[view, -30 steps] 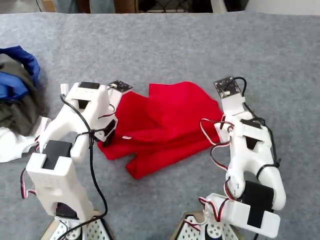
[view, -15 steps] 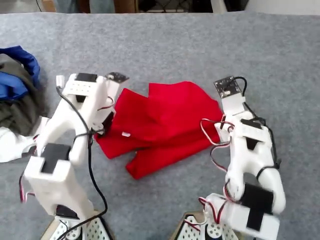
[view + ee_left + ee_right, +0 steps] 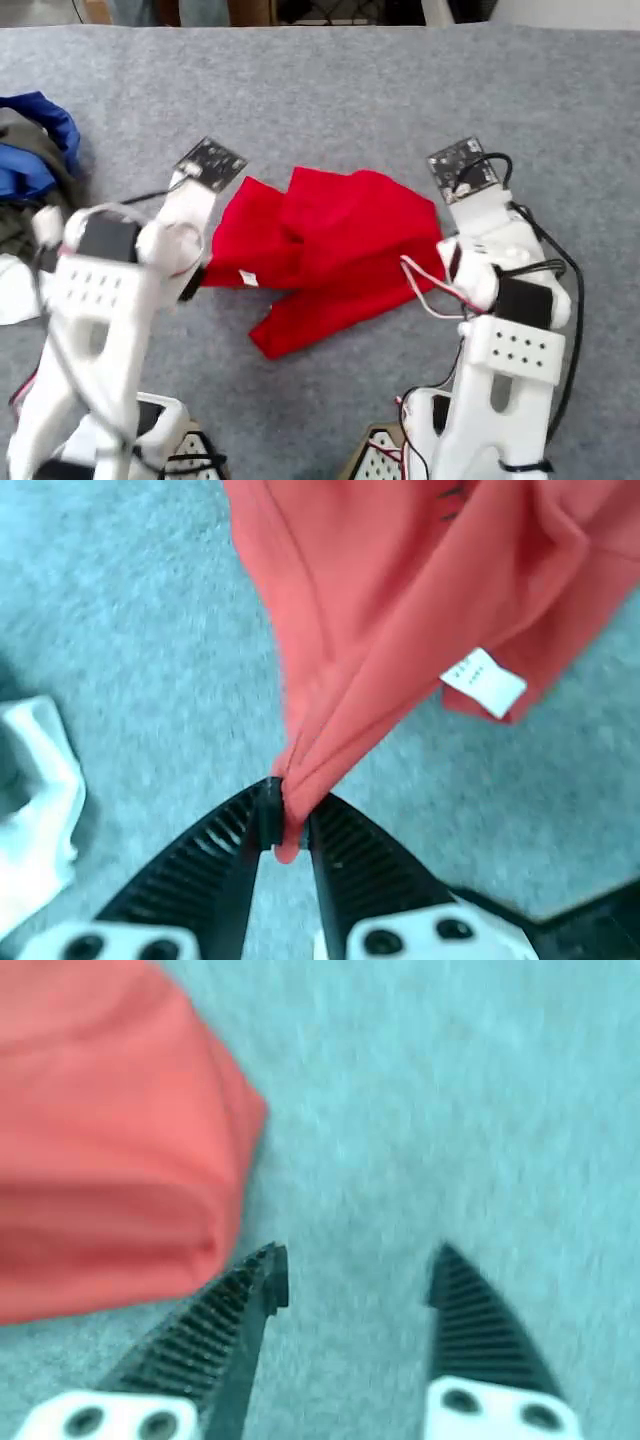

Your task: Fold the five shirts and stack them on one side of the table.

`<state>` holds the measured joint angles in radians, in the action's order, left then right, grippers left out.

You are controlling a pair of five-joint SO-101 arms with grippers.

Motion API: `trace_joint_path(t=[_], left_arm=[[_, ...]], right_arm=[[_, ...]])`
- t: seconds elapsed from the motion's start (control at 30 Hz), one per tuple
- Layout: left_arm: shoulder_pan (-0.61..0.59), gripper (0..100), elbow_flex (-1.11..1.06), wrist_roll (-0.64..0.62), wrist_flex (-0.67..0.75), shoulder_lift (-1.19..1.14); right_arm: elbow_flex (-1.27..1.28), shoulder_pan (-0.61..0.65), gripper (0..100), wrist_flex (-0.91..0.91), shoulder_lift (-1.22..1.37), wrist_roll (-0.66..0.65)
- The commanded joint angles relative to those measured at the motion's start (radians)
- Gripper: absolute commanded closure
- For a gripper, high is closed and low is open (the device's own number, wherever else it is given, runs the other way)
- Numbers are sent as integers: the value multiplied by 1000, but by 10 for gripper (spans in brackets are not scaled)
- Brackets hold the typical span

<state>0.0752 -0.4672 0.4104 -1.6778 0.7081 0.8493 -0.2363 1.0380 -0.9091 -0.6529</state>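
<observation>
A red shirt [image 3: 320, 255] lies crumpled in the middle of the grey table. My left gripper [image 3: 287, 815] is shut on a bunched edge of the red shirt [image 3: 420, 590] and holds it lifted above the table; a white label [image 3: 483, 681] hangs from the cloth. In the high view the left arm [image 3: 130, 270] stands at the shirt's left edge. My right gripper [image 3: 355, 1265] is open just off the red shirt [image 3: 100, 1170], with bare table between its fingers. The right arm [image 3: 500, 290] stands at the shirt's right edge.
A heap of other shirts, blue [image 3: 35, 145], dark green [image 3: 30, 210] and white [image 3: 15, 290], sits at the table's left edge. The white cloth [image 3: 30, 800] lies close beside my left gripper. The grey table [image 3: 400, 90] stretches bare behind the red shirt.
The left arm has risen and pulled the shirt's left edge up. The right arm has lifted and drawn back from the shirt's right edge.
</observation>
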Motion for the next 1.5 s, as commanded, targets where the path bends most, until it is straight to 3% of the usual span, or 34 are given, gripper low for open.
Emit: trace_joint_path(t=[0.0,0.3,0.6,0.83,0.97,1.17,1.47], left_arm=[[-1,973,19,-8,-84,155],[-85,973,-108,-3,-83,270],[-88,973,-199,46,-78,272],[-108,973,-202,44,-49,262],[-173,973,-205,48,9,261],[-185,973,-242,83,77,253],[-185,973,-236,112,181,58]], right_arm=[[-113,106,927,0,50,41],[-682,318,939,38,832,281],[-1457,404,976,440,1543,288],[-1827,342,977,720,1856,292],[-1824,212,982,729,1863,259],[-1616,72,983,727,1755,173],[-1326,2,983,723,1488,23]])
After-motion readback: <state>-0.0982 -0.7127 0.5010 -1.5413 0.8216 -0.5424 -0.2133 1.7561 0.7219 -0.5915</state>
